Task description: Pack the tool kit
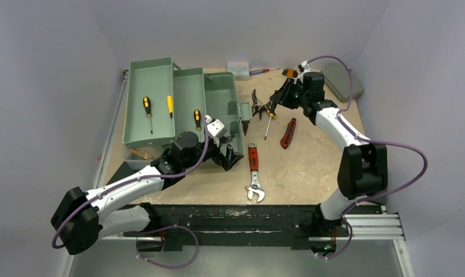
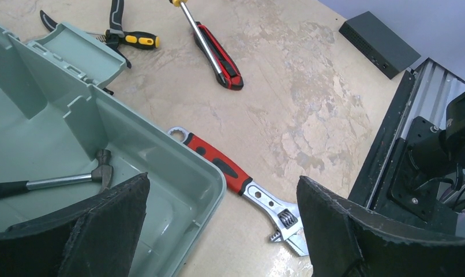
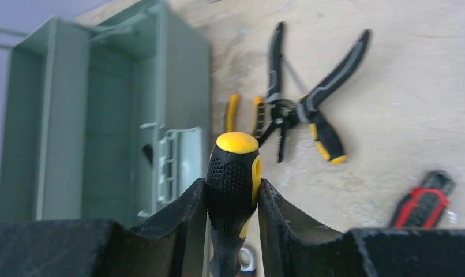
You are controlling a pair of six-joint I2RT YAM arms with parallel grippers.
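The right claw [image 3: 233, 193] is clamped on a screwdriver [image 3: 231, 164], its two pads pressed against the sides of the black-and-yellow handle, whose yellow butt end sticks out beyond them. From above, the claw holds this tool just to the right of the toolbox [image 1: 218, 95], with the shaft pointing toward the near edge of the worktop [image 1: 311, 167] (whether the tip touches the surface I cannot tell).

The left claw [image 2: 223, 187] stands wide apart and holds nothing. One of its fingers [image 2: 103, 231] hangs over the near right corner of the toolbox and the other is out past the rim.

Inside the toolbox, under that finger, lies a hammer [image 2: 63, 180] with a black grip. Just outside the same corner an adjustable wrench [image 1: 254, 173] with a red handle lies on the worktop. Farther right of the toolbox lies a red-and-black utility knife [image 1: 288, 133]. The pliers [image 1: 256, 104] lie spread open close to the toolbox's right wall.

The toolbox itself sits open at the left of the worktop with its trays folded out, and three screwdrivers [image 1: 147, 109] lie in them. A flat grey case [image 1: 341, 81] lies well to the right of the toolbox, at the far corner.
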